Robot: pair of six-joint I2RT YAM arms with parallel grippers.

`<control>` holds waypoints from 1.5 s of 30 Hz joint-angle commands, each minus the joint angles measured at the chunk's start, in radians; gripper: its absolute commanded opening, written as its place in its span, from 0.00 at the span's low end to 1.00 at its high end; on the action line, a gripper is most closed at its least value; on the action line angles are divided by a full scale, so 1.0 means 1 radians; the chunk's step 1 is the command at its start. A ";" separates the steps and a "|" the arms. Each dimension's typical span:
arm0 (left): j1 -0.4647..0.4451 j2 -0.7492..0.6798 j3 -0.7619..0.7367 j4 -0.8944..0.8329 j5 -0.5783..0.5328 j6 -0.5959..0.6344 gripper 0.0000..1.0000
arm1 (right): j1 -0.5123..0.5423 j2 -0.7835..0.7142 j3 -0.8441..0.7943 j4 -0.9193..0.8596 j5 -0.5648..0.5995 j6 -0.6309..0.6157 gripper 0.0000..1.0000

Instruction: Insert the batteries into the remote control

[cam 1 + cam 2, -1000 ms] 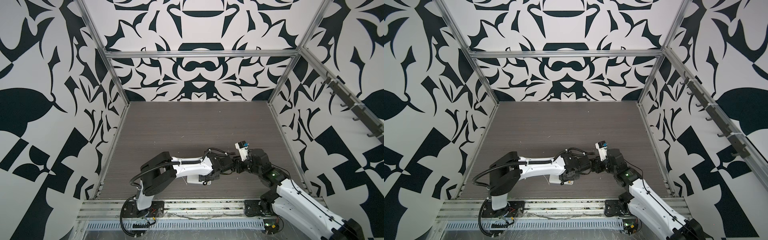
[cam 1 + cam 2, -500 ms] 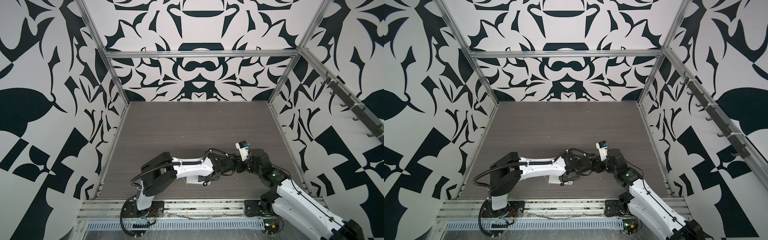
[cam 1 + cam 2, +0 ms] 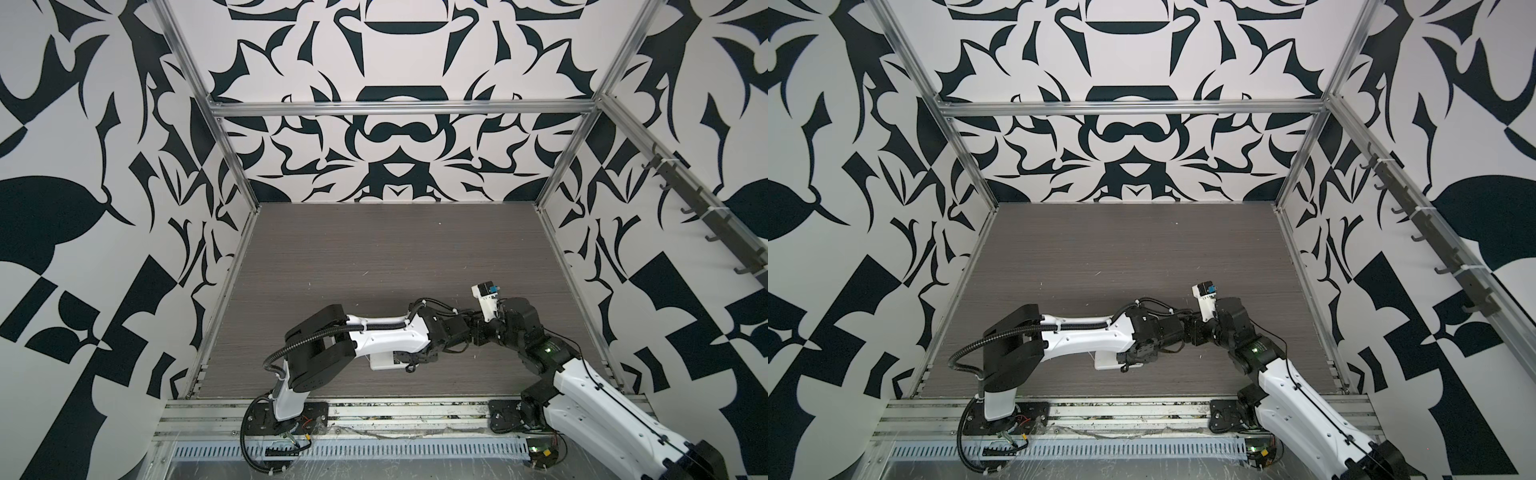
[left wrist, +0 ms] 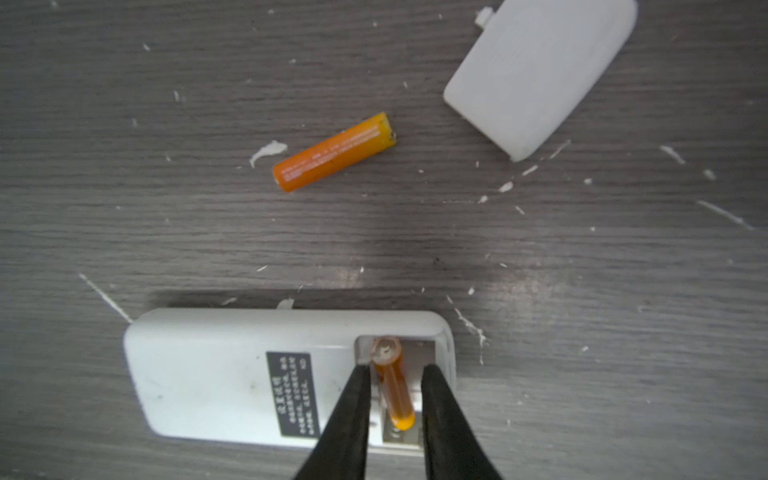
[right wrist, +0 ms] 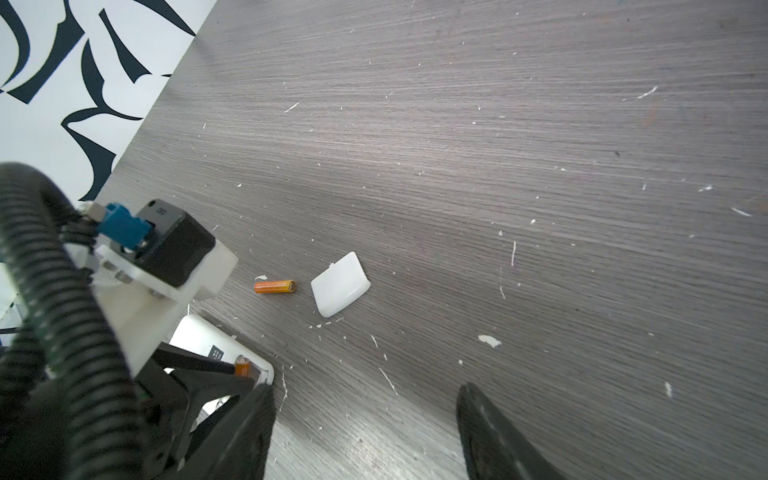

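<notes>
Top views both show the grey wood-grain table [image 3: 374, 257] inside black-and-white patterned walls [image 3: 104, 208], with the two arms meeting near its front edge. Left arm [image 3: 386, 336] reaches across toward the right one, and the white remote control [image 3: 384, 360] peeks out beneath it. By the left wrist view, the remote control [image 4: 232, 374] lies back up, dark label showing, its battery bay uncovered at one end. The detached white battery cover [image 4: 540, 75] rests on the table well apart from it. One battery [image 4: 392, 384] sits in the bay, lying along it between the two black fingers [image 4: 353, 415] of the left gripper [image 4: 395, 374]; the jaws stand slightly parted with a gap on either side of the cell, not clamping it. The second battery [image 4: 334, 151] lies loose on the table between remote and cover. Right gripper [image 5: 361, 419] hovers above bare table near the remote's open end, jaws spread wide and holding nothing.
</notes>
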 commanded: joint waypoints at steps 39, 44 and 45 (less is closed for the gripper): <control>-0.017 -0.082 -0.052 -0.057 -0.077 -0.078 0.65 | -0.008 0.016 -0.001 0.019 -0.007 0.010 0.72; -0.017 -0.095 -0.077 -0.042 -0.075 -0.084 0.67 | -0.008 0.018 -0.001 0.019 -0.007 0.010 0.72; -0.017 -0.097 -0.081 -0.037 -0.074 -0.084 0.67 | -0.008 0.019 -0.001 0.020 -0.006 0.009 0.72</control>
